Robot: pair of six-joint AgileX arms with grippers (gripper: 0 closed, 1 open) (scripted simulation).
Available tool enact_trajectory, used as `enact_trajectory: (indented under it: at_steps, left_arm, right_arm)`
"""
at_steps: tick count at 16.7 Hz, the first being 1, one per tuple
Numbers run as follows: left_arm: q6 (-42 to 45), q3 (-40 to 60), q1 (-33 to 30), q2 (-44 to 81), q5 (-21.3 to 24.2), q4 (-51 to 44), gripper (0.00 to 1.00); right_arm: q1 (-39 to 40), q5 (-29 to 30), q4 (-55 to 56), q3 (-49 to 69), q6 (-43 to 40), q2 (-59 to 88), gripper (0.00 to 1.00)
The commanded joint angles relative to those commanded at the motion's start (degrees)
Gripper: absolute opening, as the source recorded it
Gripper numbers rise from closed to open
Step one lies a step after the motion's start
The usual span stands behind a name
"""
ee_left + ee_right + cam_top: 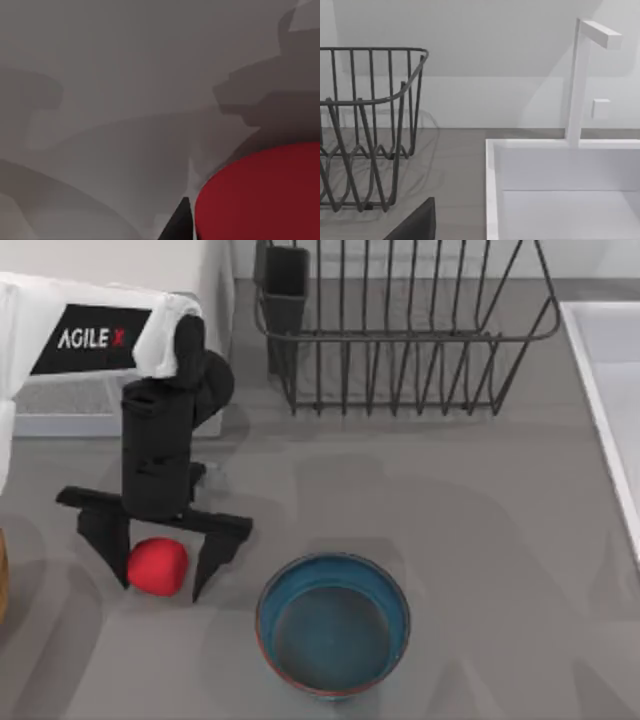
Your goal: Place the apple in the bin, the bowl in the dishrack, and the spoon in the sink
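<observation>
Grey tabletop (450,490), matt, marked with soft shadows. Item one: the apple (157,566), red and roundish, resting on the table toward the top view's left side, just left of the bowl and apart from it; in the left wrist view the apple (260,192) sits close under the camera, with one dark fingertip (179,220) showing beside it. Item two: the left gripper (160,570), black, pointing down over the apple, its fingers spread wide with one tip on either side of the fruit; whether the tips touch it cannot be told. Item three: the bowl (333,623), blue glazed with a thin reddish-brown rim and a darker inside, upright on the table near the lower middle of the top view. Item four: the dishrack (400,335), dark wire with upright bars, at the far side of the table, its dark utensil cup (283,295) at the left corner; the right wrist view shows the dishrack (370,125) beside the sink. Item five: the sink (600,370), white-rimmed basin at the table's right edge; in the right wrist view, the sink (492,190) carries a white tap (580,75) at its back.
</observation>
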Motion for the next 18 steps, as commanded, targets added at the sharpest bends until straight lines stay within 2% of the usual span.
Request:
enact_trajectory:
  at_steps: [4,5,12,13,14,18]
  left_arm:
    - [0.00,0.00,0.00,0.00,0.00,0.00,0.02]
    - [0.00,0.00,0.00,0.00,0.00,0.00,0.00]
    - [0.00,0.00,0.00,0.00,0.00,0.00,0.00]
    - [-0.44,0.16,-0.43,-1.13,1.87,-0.53,0.00]
    - [-0.43,0.19,-0.48,-1.18,1.85,-0.65,0.00]
    - [-0.17,2.60,-1.29,-3.34,1.25,-5.24,0.00]
  right_arm:
    - [0.00,0.00,0.00,0.00,0.00,0.00,1.00]
    - [0.00,0.00,0.00,0.00,0.00,0.00,1.00]
    - [0.00,0.00,0.00,0.00,0.00,0.00,1.00]
    - [0.00,0.00,0.00,0.00,0.00,0.00,1.00]
    - [0.00,0.00,0.00,0.00,0.00,0.00,1.00]
    - [0.00,0.00,0.00,0.00,0.00,0.00,1.00]
